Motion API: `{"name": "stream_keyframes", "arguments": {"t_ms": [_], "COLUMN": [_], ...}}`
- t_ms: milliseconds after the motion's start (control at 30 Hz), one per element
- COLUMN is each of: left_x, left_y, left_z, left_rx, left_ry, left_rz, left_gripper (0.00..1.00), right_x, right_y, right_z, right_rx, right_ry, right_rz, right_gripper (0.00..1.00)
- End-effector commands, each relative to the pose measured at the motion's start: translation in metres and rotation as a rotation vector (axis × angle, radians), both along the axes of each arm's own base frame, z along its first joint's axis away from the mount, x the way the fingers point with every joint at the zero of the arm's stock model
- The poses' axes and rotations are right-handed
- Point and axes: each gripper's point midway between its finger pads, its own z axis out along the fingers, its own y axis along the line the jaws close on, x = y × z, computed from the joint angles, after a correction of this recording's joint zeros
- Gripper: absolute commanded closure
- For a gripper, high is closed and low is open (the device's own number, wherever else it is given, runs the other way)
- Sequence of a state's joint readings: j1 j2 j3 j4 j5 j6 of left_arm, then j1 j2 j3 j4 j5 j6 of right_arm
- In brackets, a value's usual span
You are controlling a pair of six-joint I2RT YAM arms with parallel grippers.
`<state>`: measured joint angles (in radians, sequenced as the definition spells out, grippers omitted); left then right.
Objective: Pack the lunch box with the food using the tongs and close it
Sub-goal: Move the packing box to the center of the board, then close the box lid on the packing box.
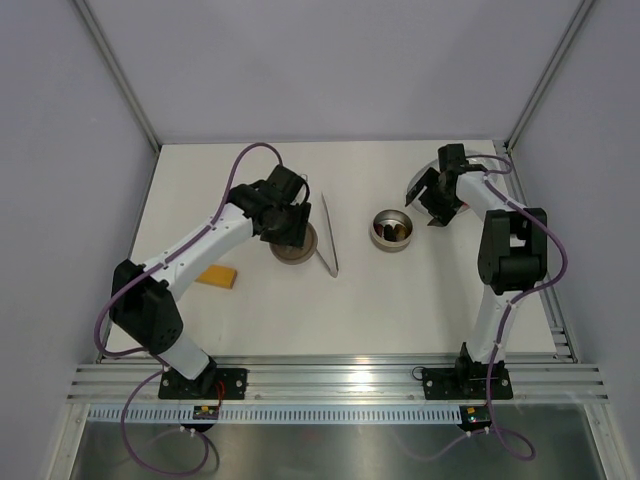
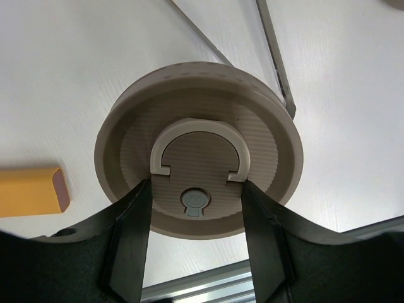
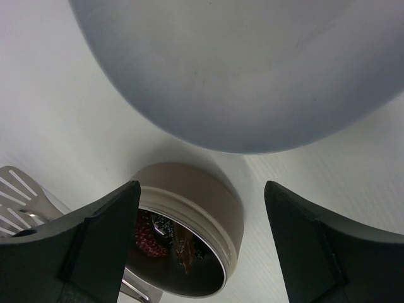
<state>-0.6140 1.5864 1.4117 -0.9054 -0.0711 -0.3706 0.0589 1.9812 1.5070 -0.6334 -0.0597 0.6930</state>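
Held up above the smooth white worktop (image 1: pixel 400 310), the round brown-grey lid (image 2: pixel 202 95) of the lunch box is seen beside the small round tin (image 3: pixel 196 189), on its left in the overhead view. The long thin silver metal tongs (image 1: pixel 329 235) are laid between the two. The lid's top is finely ribbed inside a raised rim, and a pale curved handle (image 2: pixel 199 128) is folded flat on it. The black left fingers (image 2: pixel 129 240) are closed in on the lid from above, one pressed against each end of that handle.

The tin's outer wall looks dull brown-grey and its inside is shiny steel. Small dark red-brown pieces of food (image 3: pixel 148 237) are contained in it. The black right fingers (image 3: pixel 101 233) are spread wide beside the tin with nothing between them. A smooth white oval plate (image 3: pixel 252 76) is set just beyond the tin. A flat orange-yellow rectangular block (image 1: pixel 216 277) is placed well apart from the tin, past the lid.
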Motion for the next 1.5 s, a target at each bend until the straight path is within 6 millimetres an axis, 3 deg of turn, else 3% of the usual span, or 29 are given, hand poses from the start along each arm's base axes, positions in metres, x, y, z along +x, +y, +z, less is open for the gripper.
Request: {"name": "stream_keyframes", "arguments": {"t_ms": [0, 133, 267, 467, 700, 800, 833, 900, 933, 967, 1033, 1100, 1133, 1167, 1233, 1467], "left_x": [0.006, 0.008, 0.010, 0.012, 0.007, 0.004, 0.004, 0.003, 0.004, 0.004, 0.004, 0.002, 0.005, 0.005, 0.009, 0.024], "left_y": [-0.012, -0.019, -0.031, -0.051, -0.089, -0.110, -0.117, -0.132, -0.138, -0.148, -0.158, -0.169, -0.177, -0.182, -0.195, -0.226], "left_z": [0.035, 0.037, 0.040, 0.043, 0.041, 0.039, 0.033, 0.039, 0.033, 0.041, 0.040, 0.028, 0.036, 0.024, 0.031, 0.014], "left_rx": [-0.069, -0.060, -0.059, -0.054, -0.056, -0.061, -0.051, -0.062, -0.054, -0.065, -0.065, -0.047, -0.065, -0.047, -0.084, -0.135], "left_ry": [-0.079, -0.074, -0.078, -0.075, -0.066, -0.064, -0.053, -0.064, -0.057, -0.073, -0.071, -0.042, -0.058, -0.035, -0.041, -0.043], "left_rz": [-0.017, -0.035, -0.059, -0.101, -0.174, -0.211, -0.223, -0.248, -0.258, -0.272, -0.288, -0.305, -0.312, -0.320, -0.322, -0.304], "left_gripper": [0.76, 0.76, 0.76, 0.76, 0.76, 0.76, 0.76, 0.76, 0.76, 0.76, 0.76, 0.76, 0.76, 0.76, 0.76, 0.76], "right_x": [0.011, 0.003, -0.008, -0.027, -0.052, -0.048, -0.044, -0.044, -0.041, -0.040, -0.044, -0.052, -0.057, -0.061, -0.074, -0.097], "right_y": [0.026, 0.050, 0.058, 0.059, 0.055, 0.043, 0.034, 0.020, 0.005, -0.012, -0.033, -0.068, -0.076, -0.090, -0.096, -0.103], "right_z": [0.009, 0.003, 0.002, 0.010, 0.009, 0.030, 0.045, 0.059, 0.073, 0.079, 0.090, 0.087, 0.090, 0.088, 0.084, 0.071], "right_rx": [0.050, 0.048, 0.057, 0.061, 0.034, -0.023, -0.055, -0.102, -0.172, -0.193, -0.200, -0.194, -0.188, -0.186, -0.171, -0.144], "right_ry": [-0.042, -0.012, -0.010, -0.025, -0.011, -0.063, -0.097, -0.109, -0.138, -0.142, -0.153, -0.132, -0.139, -0.133, -0.129, -0.115], "right_rz": [0.073, 0.172, 0.207, 0.239, 0.265, 0.236, 0.211, 0.183, 0.152, 0.110, 0.065, -0.019, -0.037, -0.076, -0.103, -0.137], "right_gripper": [0.13, 0.13, 0.13, 0.13, 0.13, 0.11, 0.10, 0.09, 0.08, 0.08, 0.07, 0.07, 0.06, 0.06, 0.06, 0.06]}}
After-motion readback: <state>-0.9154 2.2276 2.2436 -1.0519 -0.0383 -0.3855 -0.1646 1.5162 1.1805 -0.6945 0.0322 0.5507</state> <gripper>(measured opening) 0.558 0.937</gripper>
